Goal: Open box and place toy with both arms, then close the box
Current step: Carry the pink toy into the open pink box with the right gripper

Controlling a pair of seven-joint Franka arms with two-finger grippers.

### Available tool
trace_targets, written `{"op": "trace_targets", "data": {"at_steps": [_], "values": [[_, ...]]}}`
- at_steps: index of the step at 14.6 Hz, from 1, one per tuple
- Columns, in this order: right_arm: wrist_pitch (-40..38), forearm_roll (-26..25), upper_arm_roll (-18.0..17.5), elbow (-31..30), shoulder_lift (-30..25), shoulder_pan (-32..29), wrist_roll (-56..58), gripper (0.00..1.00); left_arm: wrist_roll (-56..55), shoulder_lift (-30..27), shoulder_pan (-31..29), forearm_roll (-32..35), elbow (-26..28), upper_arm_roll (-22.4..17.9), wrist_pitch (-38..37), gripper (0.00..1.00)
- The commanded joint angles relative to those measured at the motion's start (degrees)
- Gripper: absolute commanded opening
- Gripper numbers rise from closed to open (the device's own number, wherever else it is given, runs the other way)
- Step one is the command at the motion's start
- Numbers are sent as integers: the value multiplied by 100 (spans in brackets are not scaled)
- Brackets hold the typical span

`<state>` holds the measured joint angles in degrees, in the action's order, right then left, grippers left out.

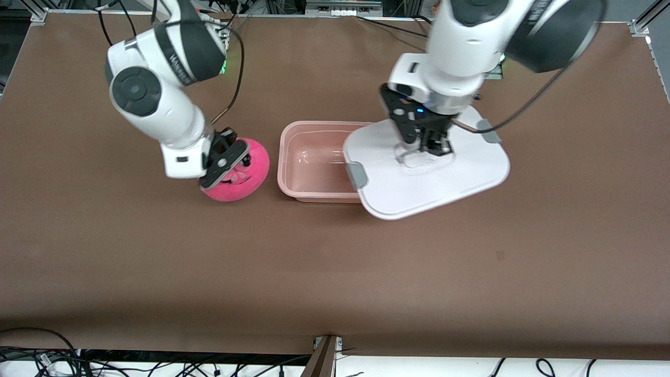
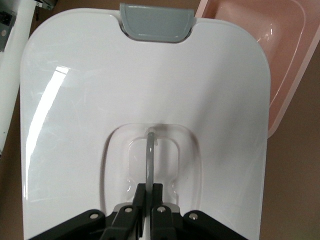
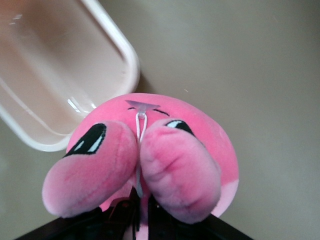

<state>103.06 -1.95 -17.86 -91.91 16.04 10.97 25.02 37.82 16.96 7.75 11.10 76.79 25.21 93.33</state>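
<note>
Over the brown table (image 1: 335, 272), mid-table: lid (image 1: 450, 173) hangs from the left gripper (image 1: 424, 144), fingers pinched on its clear handle (image 2: 150, 155), hiding the box's (image 1: 314, 157) end toward the left arm. The left wrist view shows that pinch; front view blurs it. Beside the box, toward the right arm's end, right gripper (image 1: 227, 162) is clamped on the toy (image 1: 238, 173); its eyes (image 3: 90, 140) show best in the right wrist view.

Legible lettering appears on both arms: white capital letters run along the dark grey joint band of the white jointed right arm (image 1: 180, 52), at about ten o'clock in the front view, and along that of the left arm. They are foreshortened and cannot be read with certainty. The white plastic lid (image 2: 145, 90) and the hot-pink plush toy (image 3: 150, 150) carry no readable marking.
</note>
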Motion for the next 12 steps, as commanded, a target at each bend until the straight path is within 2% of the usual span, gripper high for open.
{"op": "trace_targets", "data": {"at_steps": [1,2,4,6,10,12], "values": [[-154,-288,-462,174,66,-17,433,0,900,-26,-466,-90,-173,27,-280,0],[-154,-437,-594,174,84,88,451,0,1155,-17,-633,-90,-164,36,-289,0],[-146,-745,-613,183,119,491,443,0,1508,27,-853,-99,-138,36,-281,0],[-102,-834,-613,183,241,747,408,0,1649,114,-959,-90,-129,27,-281,0],[47,-843,-613,200,382,862,399,0,1649,185,-933,-37,-164,27,-254,0],[135,-1000,-613,209,531,906,390,0,1658,185,-951,-64,-164,27,-254,0]]}}
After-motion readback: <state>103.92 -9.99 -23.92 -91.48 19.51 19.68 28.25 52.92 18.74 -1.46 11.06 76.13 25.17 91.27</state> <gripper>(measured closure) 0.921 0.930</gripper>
